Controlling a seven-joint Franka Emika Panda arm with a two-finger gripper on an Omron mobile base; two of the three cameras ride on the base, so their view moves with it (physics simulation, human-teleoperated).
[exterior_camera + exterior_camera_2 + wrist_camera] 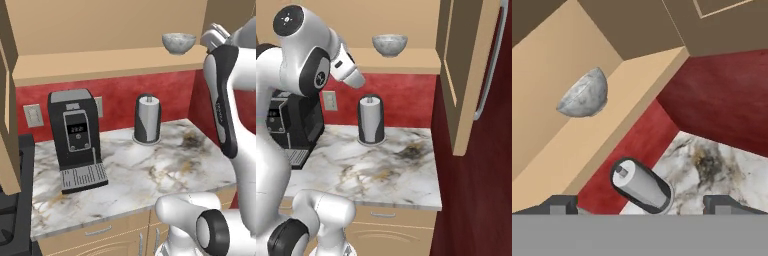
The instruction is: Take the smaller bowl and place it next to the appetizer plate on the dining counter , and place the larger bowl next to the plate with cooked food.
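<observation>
1. Claw (641, 205): in the hand view its two dark fingertips (559, 204) sit at the lower left and lower right, spread wide apart. Nothing lies between them in a grip; they touch nothing.

2. In the left base view the arm stands tall along the right edge; in the right base view it fills the left side, with its hand end pointing toward the middle of the frame, below and left of the bowl.

3. Smaller bowl (178, 43): mottled grey-white like stone, upright on the tan shelf (100, 65) inside the open wall cabinet. Upper right in the left base view, top centre in the right base view (389, 44), upper left and tilted in the hand view (584, 95). Well apart from the claw. Its inside cannot be seen.

4. Paper towel holder (147, 120): a grey roll standing upright on a round base at the back of the marble counter (145, 175), against the red wall, below the bowl. In the hand view it lies just above the gap between the fingertips.

5. Coffee machine (75, 137): black, with a small display and a drip tray at its front, on the counter at left centre of the left base view. Nothing stands on the tray.

6. Cabinet door (466, 75): hangs open on the right of the right base view.
</observation>
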